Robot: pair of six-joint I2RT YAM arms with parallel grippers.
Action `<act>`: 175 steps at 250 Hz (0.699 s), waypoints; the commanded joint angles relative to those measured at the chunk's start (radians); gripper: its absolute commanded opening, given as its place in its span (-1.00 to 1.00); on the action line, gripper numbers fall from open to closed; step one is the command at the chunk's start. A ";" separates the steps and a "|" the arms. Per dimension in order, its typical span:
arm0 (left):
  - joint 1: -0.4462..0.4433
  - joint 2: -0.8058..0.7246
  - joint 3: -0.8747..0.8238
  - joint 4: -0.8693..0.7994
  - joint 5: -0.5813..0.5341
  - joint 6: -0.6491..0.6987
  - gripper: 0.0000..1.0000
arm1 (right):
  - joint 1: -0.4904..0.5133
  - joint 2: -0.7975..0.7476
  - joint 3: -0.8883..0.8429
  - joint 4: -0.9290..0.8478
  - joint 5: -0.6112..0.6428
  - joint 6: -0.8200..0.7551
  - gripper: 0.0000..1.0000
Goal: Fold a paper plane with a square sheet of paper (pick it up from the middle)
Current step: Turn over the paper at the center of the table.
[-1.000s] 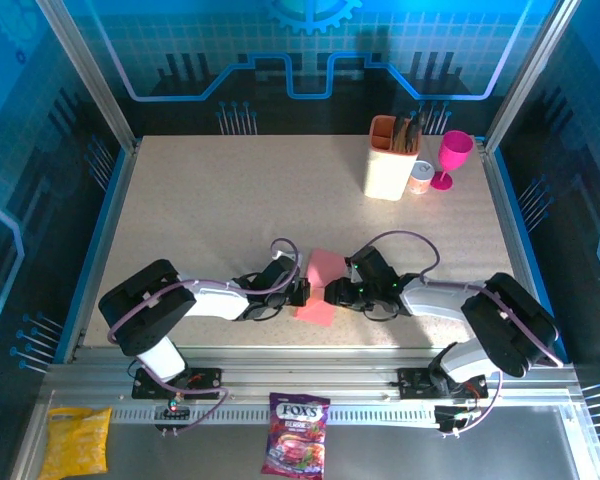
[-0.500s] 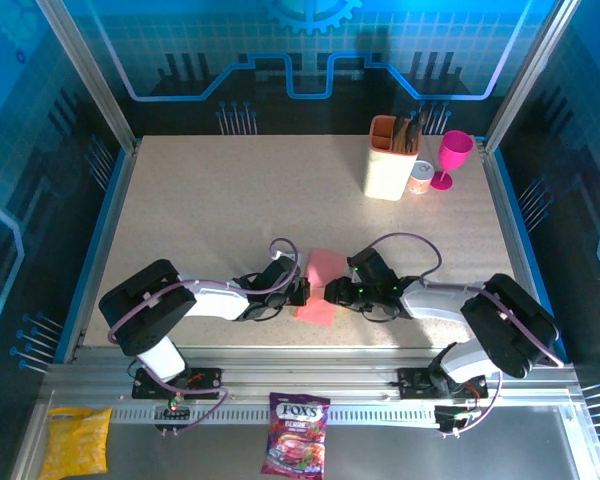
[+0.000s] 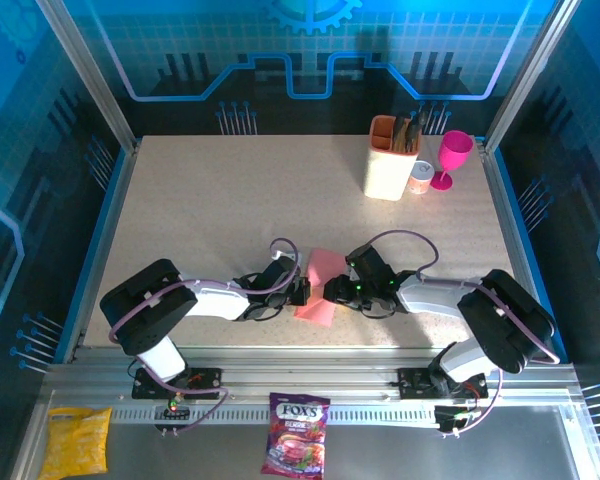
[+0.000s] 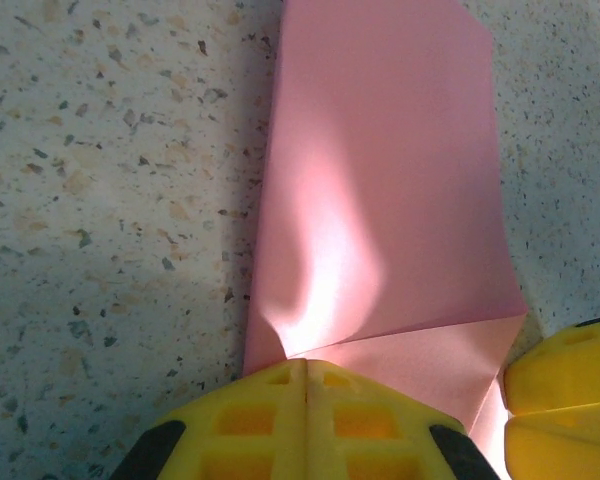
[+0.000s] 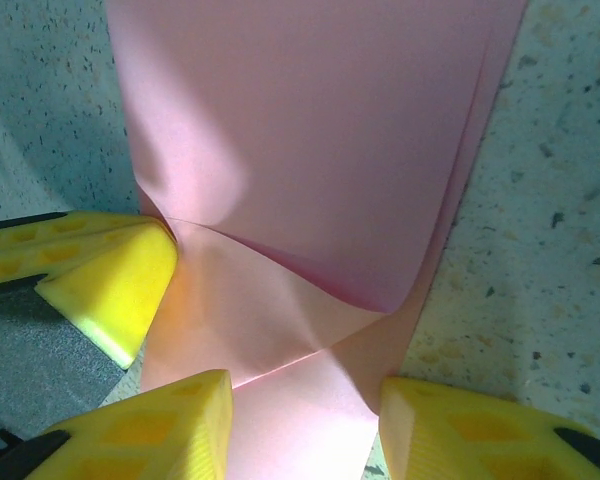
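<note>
We look down on a speckled beige table (image 3: 230, 200) where two robot arms meet nose to nose near the front edge over a small salmon-pink sheet. This is the paper plane (image 3: 318, 293), at this point a flat folded oblong rather than a pointed dart. The left gripper (image 3: 301, 292) comes in from the left. In its wrist view its yellow fingers (image 4: 270, 400) are pressed tightly together, and the paper plane (image 4: 380, 200) puckers into a bright dimple right at their tips. We judge that it pinches the sheet's left edge, probably to anchor it while a fold is made. The right gripper (image 3: 333, 291) faces it from the other side. In its own wrist view the right gripper (image 5: 305, 420) has its jaws spread, one yellow finger on either side of a lower flap of the paper plane (image 5: 310, 130), with nothing clamped. A diagonal crease runs across that flap, and the left gripper's finger (image 5: 105, 275) sits at the left, just beside the spot where the creases gather. We read this as mid-fold: one side holds while the other stands ready to press or take the flap. Far back on the right stand a cream utensil holder (image 3: 388, 170) and a magenta goblet (image 3: 453, 157), well apart from the work.
</note>
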 commanded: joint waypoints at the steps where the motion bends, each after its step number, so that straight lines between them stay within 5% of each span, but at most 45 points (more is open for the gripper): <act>1: -0.001 0.049 -0.025 -0.088 -0.019 -0.011 -1.00 | 0.014 0.068 0.045 0.251 -0.059 0.004 -0.11; 175: -0.002 0.058 -0.019 -0.088 -0.010 -0.007 -1.00 | -0.061 0.080 0.039 0.393 -0.112 -0.026 -0.04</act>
